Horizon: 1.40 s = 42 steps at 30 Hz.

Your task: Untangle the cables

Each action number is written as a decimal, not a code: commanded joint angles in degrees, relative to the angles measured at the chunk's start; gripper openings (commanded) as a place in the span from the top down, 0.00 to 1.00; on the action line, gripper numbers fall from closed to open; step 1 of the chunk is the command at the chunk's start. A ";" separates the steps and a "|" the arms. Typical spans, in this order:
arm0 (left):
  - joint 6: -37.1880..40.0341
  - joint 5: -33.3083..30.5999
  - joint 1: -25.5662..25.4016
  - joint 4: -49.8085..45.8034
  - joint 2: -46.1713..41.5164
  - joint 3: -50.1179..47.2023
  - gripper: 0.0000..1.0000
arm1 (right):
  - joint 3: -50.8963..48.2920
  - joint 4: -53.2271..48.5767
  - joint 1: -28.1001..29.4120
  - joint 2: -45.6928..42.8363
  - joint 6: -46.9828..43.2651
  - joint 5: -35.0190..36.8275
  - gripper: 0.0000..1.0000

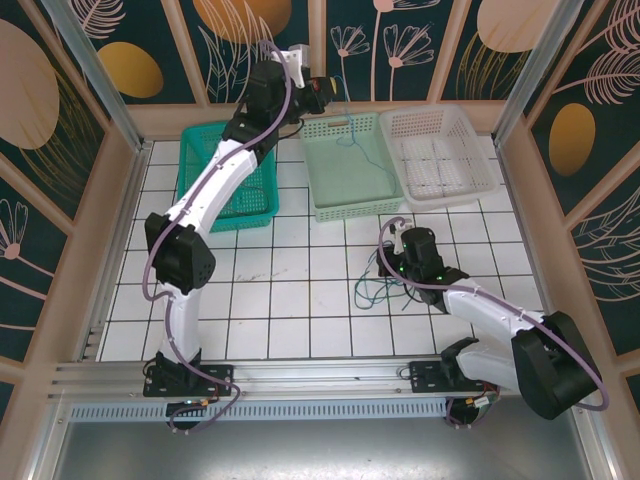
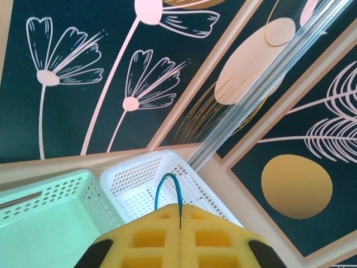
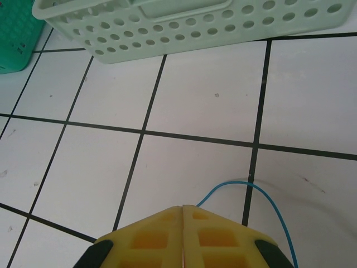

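White tiled worktop (image 1: 290, 300). Thin curly blue cable (image 2: 167, 187), judged light and limp, is being pinched at free stretches by closed left gripper (image 2: 179, 209) and closed right gripper (image 3: 183, 207).

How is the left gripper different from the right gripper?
The left gripper is raised high above the pale green basket; the right gripper sits low over the white tiles. The left gripper faces the flowered wall; the right gripper looks along the floor. A blue cable dangles from the left gripper; the right gripper's curls over the tiles. Both have yellow fingers, shut on a blue cable.
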 commanded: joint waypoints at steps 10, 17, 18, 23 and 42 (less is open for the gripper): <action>-0.79 5.91 0.46 -2.15 10.72 0.34 0.94 | 2.18 2.26 -2.31 0.21 5.30 -8.90 1.00; 1.85 4.13 0.51 -8.63 12.07 -0.69 0.58 | 7.94 -3.37 -4.42 2.76 3.76 -13.48 1.00; 2.31 3.86 0.51 -9.35 11.73 -1.48 0.50 | 8.30 -3.29 -4.75 2.76 3.89 -14.33 1.00; 3.94 2.88 0.41 -7.74 6.68 -9.00 0.10 | 10.75 -3.92 -5.81 3.33 5.10 -16.41 1.00; 8.01 -3.19 0.41 9.15 -24.14 -46.24 0.02 | 38.50 -4.17 -15.67 20.72 12.29 -31.08 1.00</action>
